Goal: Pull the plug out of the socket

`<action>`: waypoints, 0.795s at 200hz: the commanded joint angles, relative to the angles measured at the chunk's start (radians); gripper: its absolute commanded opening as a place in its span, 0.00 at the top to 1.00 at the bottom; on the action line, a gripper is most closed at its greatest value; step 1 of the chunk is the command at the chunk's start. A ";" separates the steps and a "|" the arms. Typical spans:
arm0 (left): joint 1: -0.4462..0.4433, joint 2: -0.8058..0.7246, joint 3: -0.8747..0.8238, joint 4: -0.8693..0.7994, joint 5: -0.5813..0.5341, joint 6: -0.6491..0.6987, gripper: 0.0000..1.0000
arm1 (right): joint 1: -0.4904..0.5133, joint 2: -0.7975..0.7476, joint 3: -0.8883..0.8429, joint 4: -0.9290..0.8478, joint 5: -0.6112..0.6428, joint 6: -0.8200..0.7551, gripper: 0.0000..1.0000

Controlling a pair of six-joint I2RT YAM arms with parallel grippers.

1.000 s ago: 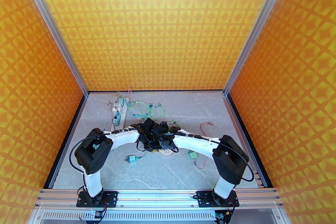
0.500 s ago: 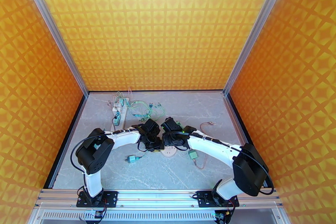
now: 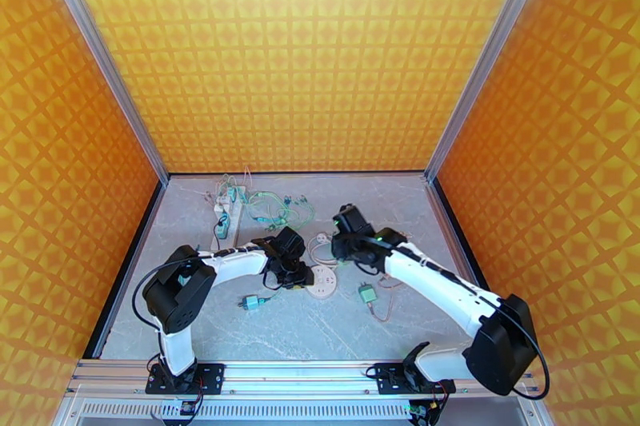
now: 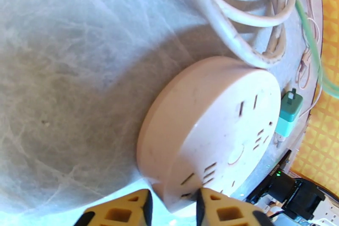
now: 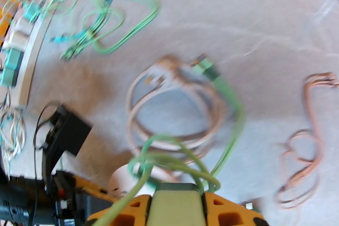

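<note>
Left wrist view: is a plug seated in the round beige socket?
No, every slot visible on the face of the round beige plastic socket is bare.

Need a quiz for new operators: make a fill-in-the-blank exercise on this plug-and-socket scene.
1. The socket lying on the table is ___ in shape.
2. The right end effector is shut on a plug whose cable is ___.
3. The slots in the socket's face are all ___.
Missing words: round, green, empty.
</note>
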 commanded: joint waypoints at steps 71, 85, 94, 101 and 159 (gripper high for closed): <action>0.033 -0.195 0.122 -0.230 -0.077 0.068 0.26 | -0.218 0.070 0.171 -0.088 0.078 -0.139 0.72; 0.042 -0.236 0.122 -0.228 -0.077 0.062 0.24 | -0.258 0.117 0.203 -0.069 0.072 -0.155 0.71; 0.043 -0.261 0.118 -0.227 -0.077 0.056 0.24 | -0.280 0.154 0.227 -0.055 0.071 -0.168 0.71; 0.045 -0.278 0.117 -0.225 -0.077 0.053 0.24 | -0.296 0.186 0.245 -0.045 0.060 -0.174 0.71; 0.054 -0.374 0.074 -0.244 -0.139 0.024 0.23 | -0.487 0.467 0.496 -0.053 0.026 -0.134 0.71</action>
